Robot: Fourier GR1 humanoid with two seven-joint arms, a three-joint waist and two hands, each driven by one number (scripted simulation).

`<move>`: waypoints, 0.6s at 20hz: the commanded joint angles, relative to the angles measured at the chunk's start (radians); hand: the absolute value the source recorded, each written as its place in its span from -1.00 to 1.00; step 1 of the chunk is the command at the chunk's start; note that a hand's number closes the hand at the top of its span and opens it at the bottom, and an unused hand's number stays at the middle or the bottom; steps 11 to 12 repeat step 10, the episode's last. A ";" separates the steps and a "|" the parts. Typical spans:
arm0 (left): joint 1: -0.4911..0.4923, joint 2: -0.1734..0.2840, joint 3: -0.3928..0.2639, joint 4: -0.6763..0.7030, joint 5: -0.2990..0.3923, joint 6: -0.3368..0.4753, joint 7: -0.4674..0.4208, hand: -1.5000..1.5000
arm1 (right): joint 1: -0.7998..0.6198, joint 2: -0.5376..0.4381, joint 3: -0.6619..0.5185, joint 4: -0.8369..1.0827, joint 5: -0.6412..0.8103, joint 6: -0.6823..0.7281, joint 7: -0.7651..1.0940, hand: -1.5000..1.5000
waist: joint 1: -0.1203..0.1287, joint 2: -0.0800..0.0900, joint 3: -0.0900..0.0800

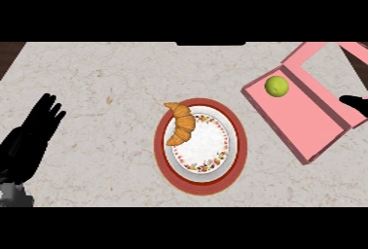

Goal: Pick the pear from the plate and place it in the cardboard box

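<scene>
Pear (277, 86) already in far-left corner of pink box (316, 138), likely light, firm, smooth, best cupped round middle; right hand (356, 105) mostly cut off, fingers unreadable; left hand (32, 133) spread, resting left.

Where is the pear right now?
In the head view the pear lies inside the pink box at upper right, near its far corner, well away from the plate with the croissant.

A pale, beige-veined stone surface (108, 87) fills nearly the whole view under even light. Dark wood-toned floor (9, 53) shows past its upper left corner.
</scene>
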 commanded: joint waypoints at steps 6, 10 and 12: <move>0.060 -0.016 0.007 -0.018 0.001 -0.035 -0.021 0.00 | 0.157 -0.141 -0.200 0.039 -0.276 0.188 -0.181 -1.00 | 0.006 0.001 0.000; -0.021 0.035 0.055 -0.003 0.029 -0.049 0.047 0.00 | 0.184 -0.144 -0.181 -0.014 -0.255 0.176 -0.131 -1.00 | 0.006 0.001 0.000; -0.021 0.035 0.055 -0.003 0.029 -0.049 0.047 0.00 | 0.184 -0.144 -0.181 -0.014 -0.255 0.176 -0.131 -1.00 | 0.006 0.001 0.000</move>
